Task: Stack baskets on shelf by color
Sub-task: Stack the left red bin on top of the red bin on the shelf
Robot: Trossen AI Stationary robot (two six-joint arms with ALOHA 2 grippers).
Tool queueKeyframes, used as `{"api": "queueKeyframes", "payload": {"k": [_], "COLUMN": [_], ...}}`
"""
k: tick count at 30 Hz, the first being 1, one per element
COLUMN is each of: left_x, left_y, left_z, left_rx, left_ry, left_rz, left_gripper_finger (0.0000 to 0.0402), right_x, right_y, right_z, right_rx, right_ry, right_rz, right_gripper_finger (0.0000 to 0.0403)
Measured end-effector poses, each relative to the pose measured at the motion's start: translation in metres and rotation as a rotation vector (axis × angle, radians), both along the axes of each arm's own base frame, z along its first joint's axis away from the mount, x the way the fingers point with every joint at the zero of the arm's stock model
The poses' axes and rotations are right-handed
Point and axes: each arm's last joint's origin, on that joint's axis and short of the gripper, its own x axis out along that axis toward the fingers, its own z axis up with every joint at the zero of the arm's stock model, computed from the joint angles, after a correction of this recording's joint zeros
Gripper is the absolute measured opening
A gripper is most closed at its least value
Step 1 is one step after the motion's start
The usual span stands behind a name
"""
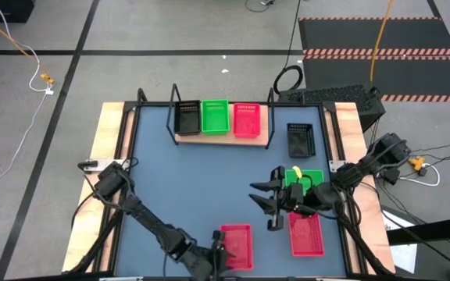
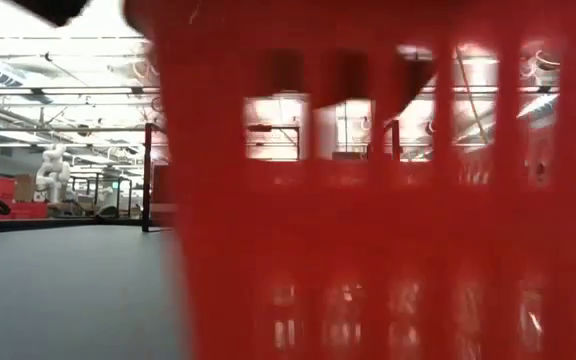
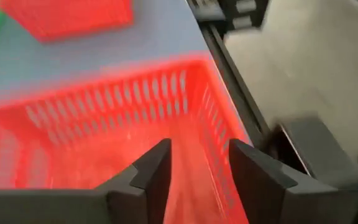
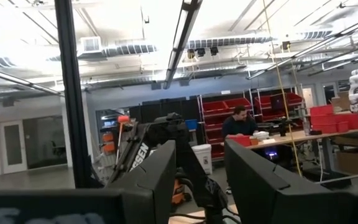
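A red basket (image 1: pixel 237 246) lies on the table near its front edge. My left gripper (image 1: pixel 219 251) is open at the basket's left long wall. In the left wrist view both fingers are over the basket (image 3: pixel 98 130). My right gripper (image 1: pixel 268 203) is open and raised above the table's middle right, holding nothing; in its wrist view the gripper (image 4: pixel 197 180) faces the room. The shelf (image 1: pixel 261 140) at the far side carries a black (image 1: pixel 187 119), a green (image 1: pixel 215 117) and a red basket (image 1: pixel 246 120). My left gripper reaches over the red basket's long wall (image 3: pixel 213 124), both fingers over the basket, slanting down from the table's near left. I cannot tell whether either finger touches the wall. The basket rests flat on the table.
A black basket (image 1: pixel 300 139) sits at the far right, a green basket (image 1: pixel 306 178) lies under my right arm, and another red basket (image 1: pixel 306 234) lies at the near right. In the low view a red basket wall (image 2: pixel 368 200) fills most of the picture.
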Motion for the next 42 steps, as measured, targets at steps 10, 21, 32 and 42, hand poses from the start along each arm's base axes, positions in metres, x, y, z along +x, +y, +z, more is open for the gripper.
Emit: {"api": "queueKeyframes", "payload": {"k": [10,21,32,42], "left_x": [-0.008,-0.023,-0.031,-0.028], "left_y": [-0.003,-0.009,-0.010,0.008], "left_z": [0.039,0.031,0.024,0.017], "left_rx": [-0.055,-0.026,0.091,0.181], "left_ry": [-0.052,0.086,0.113,0.170], "left_rz": [-0.118,-0.214,-0.185,-0.023], "left_gripper_finger": [0.0141,0.0145,0.0145,0.0145], "right_x": [0.001,-0.003,-0.004,-0.003], "right_y": [0.000,0.007,0.010,0.011], "right_z": [0.000,-0.001,-0.001,-0.003], "right_rx": [-0.004,-0.002,0.017,0.045], "right_ry": [0.007,0.017,0.015,0.028], "right_rz": [0.002,0.026,0.045,0.062], "right_gripper_finger": [0.0130,0.0130,0.0130,0.0130]}}
